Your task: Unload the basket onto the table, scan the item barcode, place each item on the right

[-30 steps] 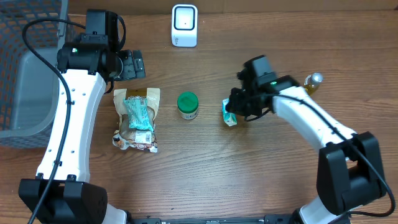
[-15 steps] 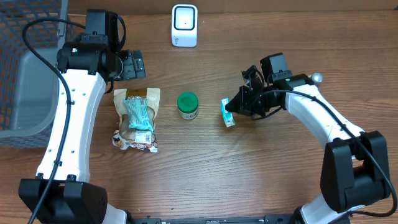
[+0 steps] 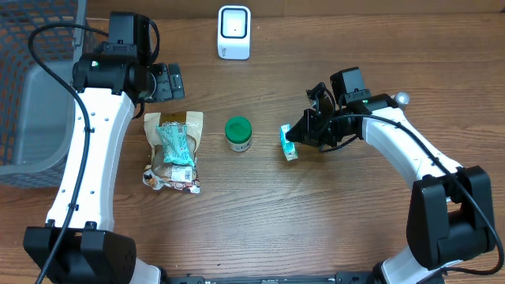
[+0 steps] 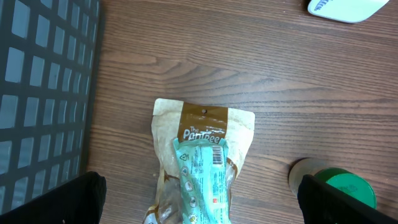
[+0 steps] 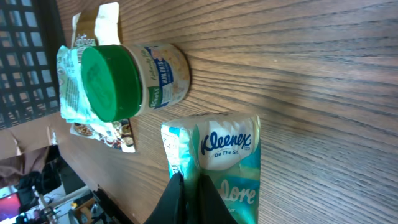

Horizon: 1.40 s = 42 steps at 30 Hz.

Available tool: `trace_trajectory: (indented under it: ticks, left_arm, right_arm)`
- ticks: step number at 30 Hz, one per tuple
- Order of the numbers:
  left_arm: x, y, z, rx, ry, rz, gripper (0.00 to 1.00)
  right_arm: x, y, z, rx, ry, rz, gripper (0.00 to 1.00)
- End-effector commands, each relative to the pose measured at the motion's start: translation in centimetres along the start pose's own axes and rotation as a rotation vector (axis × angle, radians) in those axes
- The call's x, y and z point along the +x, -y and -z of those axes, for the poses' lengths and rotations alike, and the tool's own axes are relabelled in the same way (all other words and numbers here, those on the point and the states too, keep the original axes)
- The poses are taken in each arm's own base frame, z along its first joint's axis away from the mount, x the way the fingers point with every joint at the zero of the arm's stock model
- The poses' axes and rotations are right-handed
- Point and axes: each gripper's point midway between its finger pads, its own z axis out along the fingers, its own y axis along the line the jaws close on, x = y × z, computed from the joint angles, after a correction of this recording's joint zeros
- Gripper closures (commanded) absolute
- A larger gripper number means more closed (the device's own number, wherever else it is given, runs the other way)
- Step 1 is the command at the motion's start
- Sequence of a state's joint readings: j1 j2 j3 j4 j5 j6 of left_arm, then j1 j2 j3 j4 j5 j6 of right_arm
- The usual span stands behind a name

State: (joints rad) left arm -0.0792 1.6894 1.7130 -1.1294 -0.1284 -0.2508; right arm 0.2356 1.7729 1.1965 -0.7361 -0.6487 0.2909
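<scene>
We've R tool (image 3: pixel 304 132) clamped on Kleenex pack (image 3: pixel 289 143), tabletop (image 3: pixel 316 229) centre, prob to lift it toward far-edge scanner (image 3: pixel 234 32); L tool (image 3: pixel 166 81) jaws apart.

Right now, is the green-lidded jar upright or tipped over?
Upright: from overhead the jar shows its round green lid facing straight up at the camera.

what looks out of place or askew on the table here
Two things. A teal plastic packet lies stacked on the brown paper snack pouch, hiding part of it. The teal Kleenex tissue pack sits skewed beside the green-lidded jar, its edge pinched by the right fingers. Nothing is spilled.
</scene>
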Motion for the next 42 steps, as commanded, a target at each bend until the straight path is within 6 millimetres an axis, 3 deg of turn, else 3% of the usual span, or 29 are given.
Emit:
trace_trajectory:
  ticks: [1, 42]
  left_arm:
    - [-0.67, 0.23, 0.62, 0.001, 0.028, -0.022, 0.00]
    - [-0.66, 0.23, 0.62, 0.001, 0.027, -0.022, 0.00]
  right_arm:
    - [0.12, 0.86, -0.16, 0.033, -0.001, -0.004, 0.96]
    - [-0.07, 1.76, 0.00, 0.076, 0.009, 0.043, 0.96]
